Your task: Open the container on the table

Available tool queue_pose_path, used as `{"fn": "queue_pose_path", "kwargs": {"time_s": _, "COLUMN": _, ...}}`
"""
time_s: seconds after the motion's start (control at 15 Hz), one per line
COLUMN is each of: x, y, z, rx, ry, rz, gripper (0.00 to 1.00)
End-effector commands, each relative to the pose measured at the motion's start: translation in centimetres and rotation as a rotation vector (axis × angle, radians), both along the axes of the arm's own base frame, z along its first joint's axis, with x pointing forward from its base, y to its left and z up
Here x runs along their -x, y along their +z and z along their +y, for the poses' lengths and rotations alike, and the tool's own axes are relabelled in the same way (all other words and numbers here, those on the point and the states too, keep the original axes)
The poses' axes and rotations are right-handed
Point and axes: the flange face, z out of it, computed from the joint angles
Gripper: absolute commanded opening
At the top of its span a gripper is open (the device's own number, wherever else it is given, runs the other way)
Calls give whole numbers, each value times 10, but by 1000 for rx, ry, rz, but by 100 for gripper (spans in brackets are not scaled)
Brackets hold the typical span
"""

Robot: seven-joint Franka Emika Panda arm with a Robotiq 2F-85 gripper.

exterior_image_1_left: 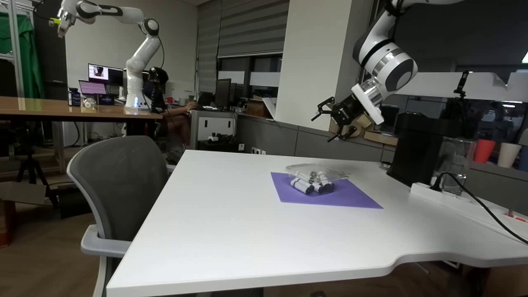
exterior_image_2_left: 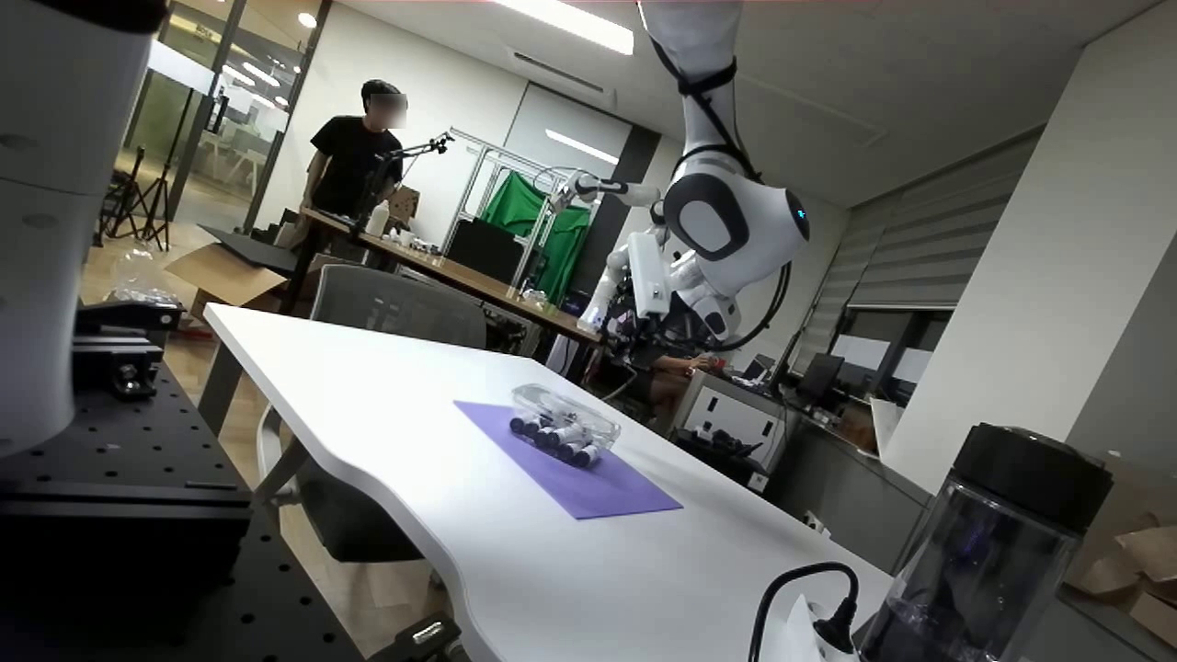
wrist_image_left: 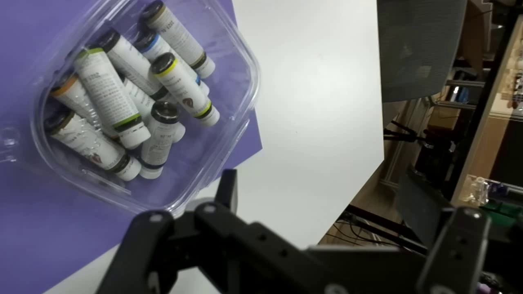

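A clear plastic container (wrist_image_left: 196,151) sits below the gripper (exterior_image_1_left: 320,130) and well apart from it, most of it over a purple sheet (exterior_image_1_left: 350,199); whether a lid covers it I cannot tell. The small bottles (wrist_image_left: 182,87) inside, white-labelled and white-capped, lie heaped at angles, with yellow, green, blue and orange bands on some of them. The gripper hangs tilted in the air, its two fingers spread wide with a gap between them. Under it, the sheet lies flat on a white table (exterior_image_1_left: 231,231), whose smooth top ends, in an exterior view, in a wavy edge. On that top, lower than the gripper and off to one side, a black appliance (exterior_image_1_left: 412,161) stands close to a clear vessel (exterior_image_1_left: 456,161); near them is a white power strip (exterior_image_1_left: 449,202) with a black cord (exterior_image_1_left: 482,202) plugged in. A gray mesh-backed chair (exterior_image_1_left: 123,181) stands at the table, lower than the gripper, in both exterior views. On a ledge past the vessel are a red cup (exterior_image_1_left: 484,150) and a whitish cup (exterior_image_1_left: 508,154). Across the room from the gripper, a second white robot arm (exterior_image_1_left: 140,62) rises from a brown table (exterior_image_1_left: 49,108), with a seated person (exterior_image_1_left: 175,112) and a lit monitor (exterior_image_1_left: 98,72) near it. In an exterior view a person in a black shirt (exterior_image_2_left: 354,161) stands at that brown table, and a green cloth (exterior_image_2_left: 524,207) hangs farther along. Striped blinds (exterior_image_1_left: 251,27) cover windows beyond the gripper, and a long ceiling light (exterior_image_2_left: 575,23) shines above its level.
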Motion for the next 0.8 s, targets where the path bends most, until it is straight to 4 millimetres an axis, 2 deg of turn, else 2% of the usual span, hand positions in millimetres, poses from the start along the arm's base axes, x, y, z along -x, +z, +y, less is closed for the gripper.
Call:
{"fn": "queue_pose_path", "kwargs": {"time_s": 0.0, "x": -6, "y": -6, "z": -15, "rx": 137, "ry": -64, "rz": 43, "gripper": 100}}
{"fn": "queue_pose_path", "kwargs": {"time_s": 0.27, "x": -1, "y": -19, "z": -44, "rx": 308, "ry": -90, "rz": 104, "gripper": 100}}
{"fn": "queue_pose_path", "kwargs": {"time_s": 0.47, "x": 8, "y": -42, "z": -61, "rx": 374, "ry": -76, "rz": 186, "gripper": 100}}
{"fn": "queue_pose_path", "kwargs": {"time_s": 0.73, "x": 16, "y": -71, "z": -67, "rx": 369, "ry": -24, "rz": 239, "gripper": 100}}
